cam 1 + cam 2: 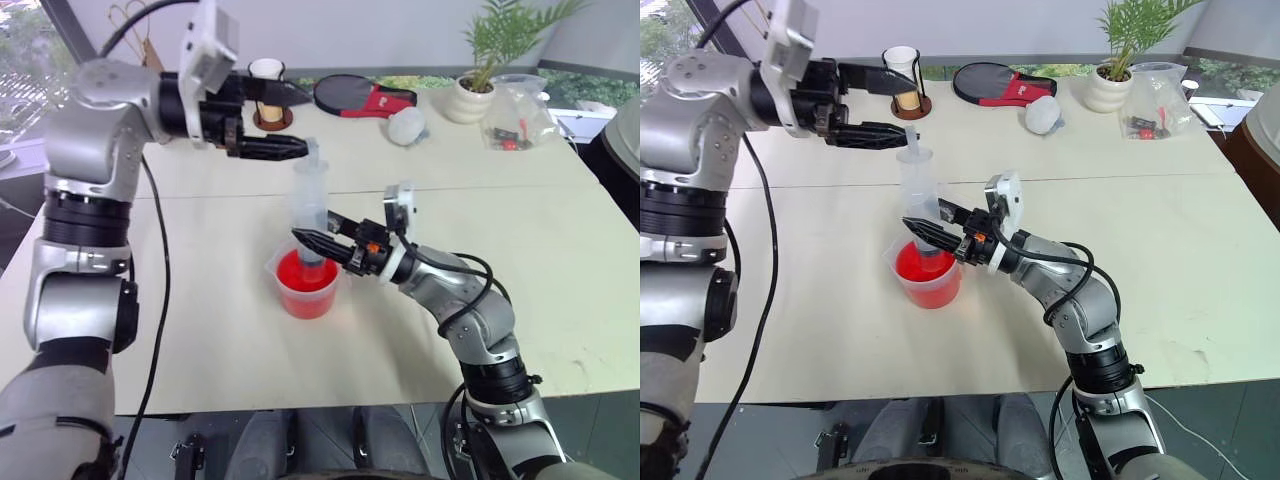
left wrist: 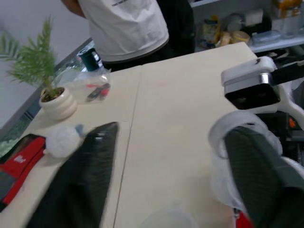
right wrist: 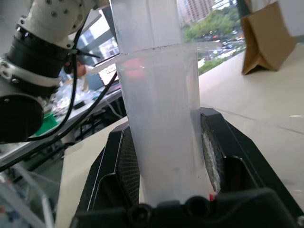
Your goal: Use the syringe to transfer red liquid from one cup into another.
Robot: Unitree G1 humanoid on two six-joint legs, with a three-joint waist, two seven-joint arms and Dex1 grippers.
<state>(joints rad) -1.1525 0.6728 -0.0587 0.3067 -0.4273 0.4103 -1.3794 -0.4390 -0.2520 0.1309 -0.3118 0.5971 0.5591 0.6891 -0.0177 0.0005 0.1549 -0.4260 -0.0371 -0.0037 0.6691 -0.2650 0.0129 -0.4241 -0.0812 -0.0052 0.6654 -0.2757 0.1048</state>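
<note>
R gripper (image 3: 166,156) clamps syringe (image 3: 159,118), L wrist: person (image 2: 128,28)

right gripper (image 1: 322,240): clamps syringe (image 1: 309,215) | tip in beaker (image 1: 307,287) | left gripper (image 1: 296,120): open

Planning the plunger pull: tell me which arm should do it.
Left. Its open gripper sits by the plunger top, while the right gripper is shut on the syringe, holding it upright in the beaker-style cup of red liquid.
</note>
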